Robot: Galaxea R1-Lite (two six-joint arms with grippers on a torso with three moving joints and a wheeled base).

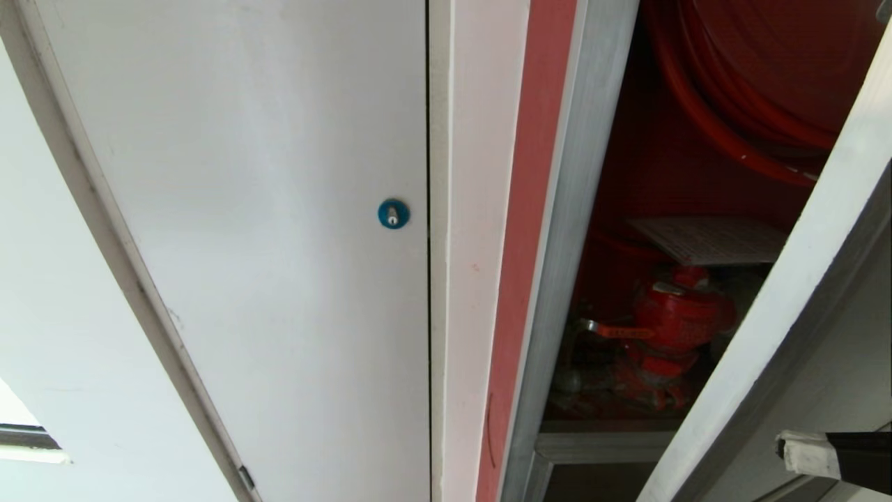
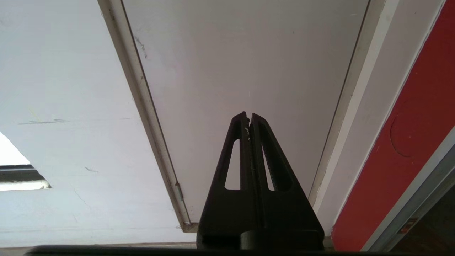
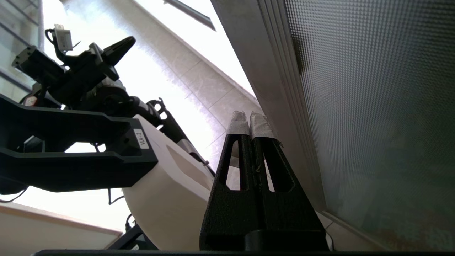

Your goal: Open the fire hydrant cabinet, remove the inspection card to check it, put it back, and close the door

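The fire hydrant cabinet (image 1: 592, 174) stands open, its red inside showing the hose reel (image 1: 739, 84) and the red valve (image 1: 676, 321). The inspection card (image 1: 711, 240), a whitish printed sheet, lies flat on top of the valve. The door (image 1: 787, 293) is swung out, its silver frame crossing the right of the head view. My right gripper (image 1: 787, 452) is low at the right, outside the door. It is shut and empty, its taped tips (image 3: 249, 119) close beside the door's frame and patterned glass (image 3: 373, 106). My left gripper (image 2: 248, 117) is shut and empty, facing the white door.
A plain white door (image 1: 244, 209) with a blue round lock (image 1: 393, 213) fills the left, next to the cabinet's red side strip (image 1: 529, 209). The right wrist view shows my own white body (image 3: 167, 185) and parked left arm (image 3: 78, 78) over a tiled floor.
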